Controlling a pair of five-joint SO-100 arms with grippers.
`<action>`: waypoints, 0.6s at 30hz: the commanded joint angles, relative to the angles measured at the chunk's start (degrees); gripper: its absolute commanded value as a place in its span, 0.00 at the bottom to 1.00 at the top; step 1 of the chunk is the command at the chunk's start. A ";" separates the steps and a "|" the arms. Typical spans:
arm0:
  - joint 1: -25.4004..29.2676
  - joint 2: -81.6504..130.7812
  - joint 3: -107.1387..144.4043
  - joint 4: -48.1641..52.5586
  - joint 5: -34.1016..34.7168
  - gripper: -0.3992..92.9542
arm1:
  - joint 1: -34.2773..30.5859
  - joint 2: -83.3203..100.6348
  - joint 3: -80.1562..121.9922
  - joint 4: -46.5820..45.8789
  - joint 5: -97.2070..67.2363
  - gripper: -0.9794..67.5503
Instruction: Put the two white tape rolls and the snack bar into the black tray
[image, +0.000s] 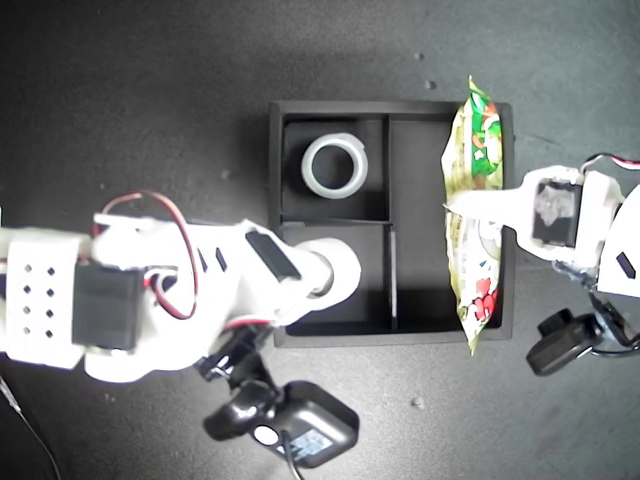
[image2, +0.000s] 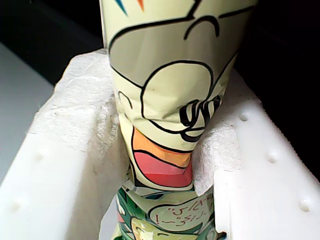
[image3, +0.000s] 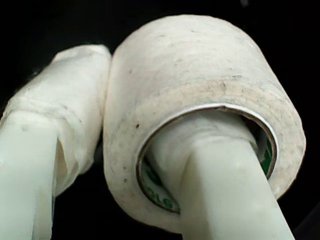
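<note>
Clamped on the snack bar (image2: 165, 135), my first end effector (image: 478, 207) reaches in from the exterior view's right, its white fingers (image2: 75, 150) pressing the wrapper from both sides with padded faces. That arm lies roughly level, pointing toward the exterior view's left, and its wrist sits just outside the black tray (image: 278, 220). The snack bar (image: 474, 225) stretches along the tray's wall on the exterior view's right, over the long compartment's edge, one crimped end poking past the tray's far wall.

My second end effector (image: 335, 272) comes from the exterior view's left, the arm angled across the counter (image: 130, 110) and its tip over the small compartment nearer the camera's bottom edge. It grips the smaller tape roll (image3: 200, 115): one finger passes through the greenish core, the other presses the outer face.

The wider tape roll (image: 334, 166) lies flat in the other small compartment, apart from both end effectors.
</note>
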 joint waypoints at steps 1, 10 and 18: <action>-0.44 0.00 -3.60 -1.05 0.88 0.06 | 0.18 0.44 -0.97 -0.62 0.62 0.01; 1.05 0.53 -6.24 3.60 0.35 0.18 | 0.53 0.44 -0.79 0.88 -0.09 0.03; 1.67 1.93 -6.06 5.10 -0.26 0.18 | 1.76 0.44 -1.23 1.05 -0.09 0.01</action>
